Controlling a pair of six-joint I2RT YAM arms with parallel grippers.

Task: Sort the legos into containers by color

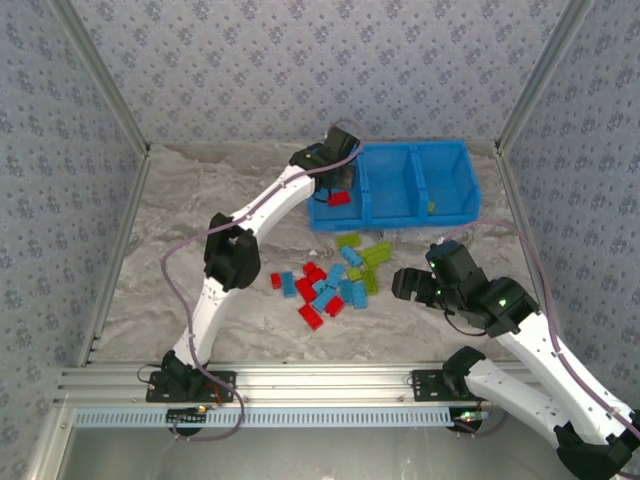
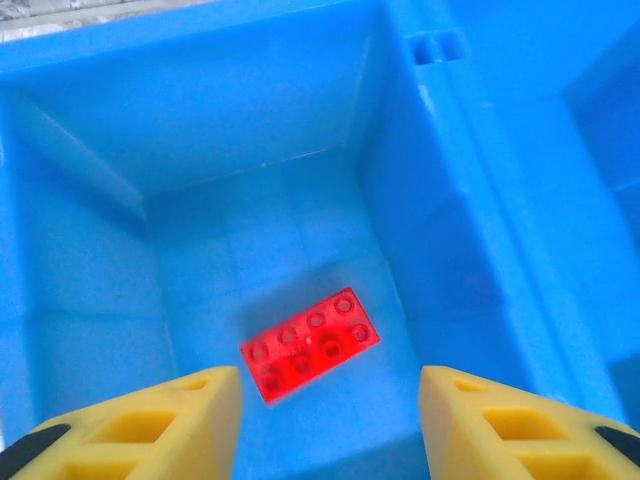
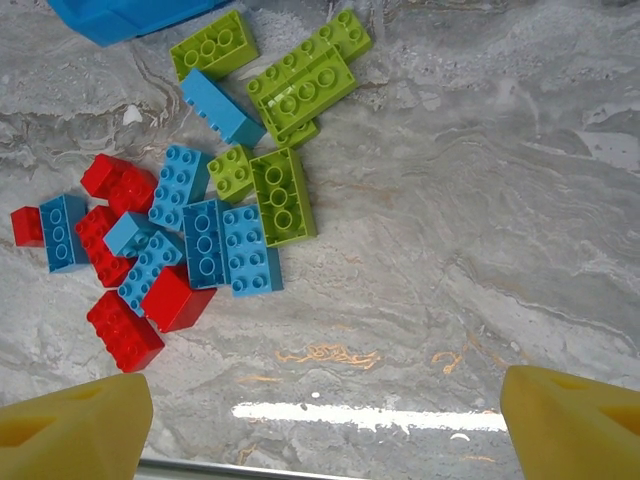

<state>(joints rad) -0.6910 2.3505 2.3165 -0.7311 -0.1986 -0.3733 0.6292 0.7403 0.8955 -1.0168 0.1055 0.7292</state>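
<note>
The bright blue bin (image 1: 445, 165) stands at the back with three compartments. My left gripper (image 1: 338, 178) hovers over the left compartment (image 2: 250, 150), open (image 2: 330, 425), and a red brick (image 2: 310, 345) lies loose on the floor below it (image 1: 340, 198). A small yellow-green brick (image 1: 432, 207) lies in the right compartment. Several red, light blue and yellow-green legos (image 1: 330, 278) lie piled on the table in front of the bin (image 3: 215, 215). To the right of the pile, my right gripper (image 1: 405, 285) is open (image 3: 325, 425) above bare table, holding nothing.
The marble tabletop (image 3: 470, 230) is bare right of the pile. A metal rail (image 1: 320, 382) runs along the near edge. Patterned walls enclose the table on three sides. The bin's near corner (image 3: 120, 15) shows above the pile.
</note>
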